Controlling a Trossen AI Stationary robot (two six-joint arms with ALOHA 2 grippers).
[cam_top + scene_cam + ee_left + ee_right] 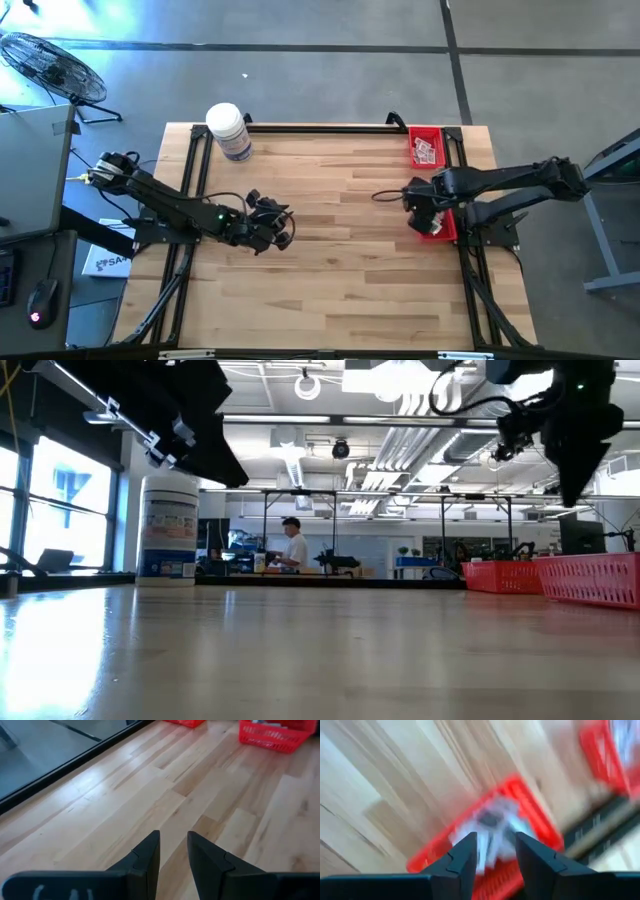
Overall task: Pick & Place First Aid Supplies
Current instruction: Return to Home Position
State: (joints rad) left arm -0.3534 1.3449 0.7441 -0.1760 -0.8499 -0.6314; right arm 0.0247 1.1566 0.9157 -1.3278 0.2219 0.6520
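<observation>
Looks pretty much wrapped up, both grippers empty-handed

The right gripper point(495, 840) has its jaws a little apart with nothing between them. It hangs over a red basket point(447, 232) at the table edge well across from the white jar point(229, 130), and the blurry white stuff inside is probably packets. The left gripper point(173, 837) is also slightly parted and empty, over bare wood nearer the jar. The second red basket point(425, 129), level with the jar, holds a heap of first aid packets point(428, 150). I can't spot loose ones on the table point(330, 290), so I'd guess only parking the arms is left.

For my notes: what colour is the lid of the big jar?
The lid is white; the high view shows it best.
</observation>
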